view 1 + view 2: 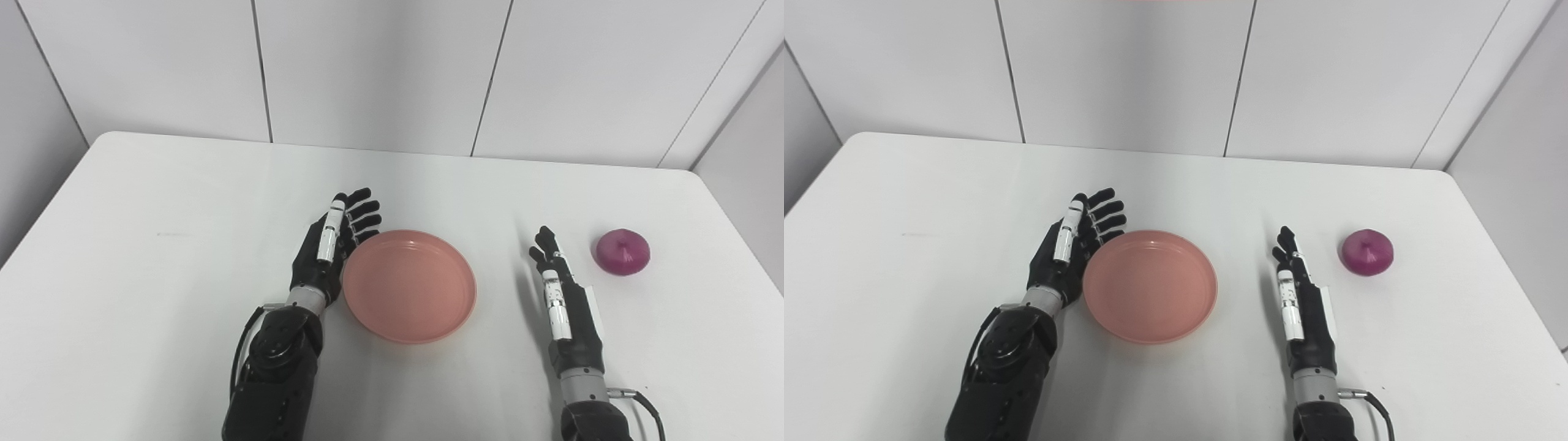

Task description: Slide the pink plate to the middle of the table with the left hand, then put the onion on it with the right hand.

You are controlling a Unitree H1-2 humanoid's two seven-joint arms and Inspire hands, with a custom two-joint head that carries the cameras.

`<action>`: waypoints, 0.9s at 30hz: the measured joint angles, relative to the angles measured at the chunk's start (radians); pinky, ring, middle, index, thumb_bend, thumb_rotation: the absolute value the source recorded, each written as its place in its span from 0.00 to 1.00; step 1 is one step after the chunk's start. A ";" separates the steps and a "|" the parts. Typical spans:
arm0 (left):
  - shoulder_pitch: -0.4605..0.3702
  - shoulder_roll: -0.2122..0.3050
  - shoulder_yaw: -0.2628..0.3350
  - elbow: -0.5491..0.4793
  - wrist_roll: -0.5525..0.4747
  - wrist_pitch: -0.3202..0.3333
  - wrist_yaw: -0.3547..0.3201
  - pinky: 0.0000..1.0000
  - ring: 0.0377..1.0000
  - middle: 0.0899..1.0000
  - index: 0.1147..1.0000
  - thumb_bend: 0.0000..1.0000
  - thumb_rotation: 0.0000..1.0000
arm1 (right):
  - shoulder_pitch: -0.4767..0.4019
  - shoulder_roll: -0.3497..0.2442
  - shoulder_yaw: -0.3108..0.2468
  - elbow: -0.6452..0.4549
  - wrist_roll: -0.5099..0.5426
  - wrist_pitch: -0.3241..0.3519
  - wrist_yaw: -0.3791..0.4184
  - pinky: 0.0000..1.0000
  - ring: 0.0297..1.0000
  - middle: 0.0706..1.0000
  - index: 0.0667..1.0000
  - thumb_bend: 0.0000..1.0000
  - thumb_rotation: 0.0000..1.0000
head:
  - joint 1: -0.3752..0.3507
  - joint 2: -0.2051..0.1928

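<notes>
1. Left eye view: the pink plate (409, 285) lies about mid-worktop (153, 275). The left hand (331, 245), fingers spread and holding nothing, stands against the plate's left rim. The slide looks done or nearly so.
2. Right eye view: the onion (1367, 252) lies well right of the plate, not yet picked up. The right hand (1301, 306), fingers extended and empty, is between plate and onion; placing remains.

Round shallow pink plastic plate (1150, 285) sits mid white table (906, 202). Black left hand (1072, 245), fingers spread, against its left rim. Black right hand (1301, 300), edge-on w/ fingers straight, near purple-red onion (1367, 252), apart.
</notes>
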 measured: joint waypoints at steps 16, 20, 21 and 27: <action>-0.005 0.012 0.007 0.046 0.001 -0.082 -0.013 0.76 0.79 0.78 0.75 0.37 1.00 | 0.001 -0.002 0.000 -0.005 0.001 0.004 0.001 0.98 0.94 0.96 0.97 0.17 1.00 | -0.012 0.006; -0.004 0.017 0.007 0.051 0.002 -0.092 -0.015 0.76 0.79 0.79 0.76 0.38 1.00 | 0.004 -0.002 -0.003 -0.013 0.000 0.021 0.000 0.96 0.94 0.95 0.96 0.19 1.00 | -0.018 0.008; -0.004 0.017 0.007 0.052 0.002 -0.095 -0.016 0.77 0.79 0.79 0.76 0.38 1.00 | 0.005 -0.002 -0.003 -0.014 -0.001 0.026 0.000 0.94 0.93 0.95 0.96 0.22 1.00 | -0.018 0.008; -0.003 0.024 0.006 0.070 0.002 -0.129 -0.029 0.78 0.80 0.79 0.76 0.37 1.00 | 0.006 -0.018 -0.001 -0.022 -0.024 0.051 0.002 0.95 0.94 0.95 0.96 0.32 1.00 | -0.026 0.006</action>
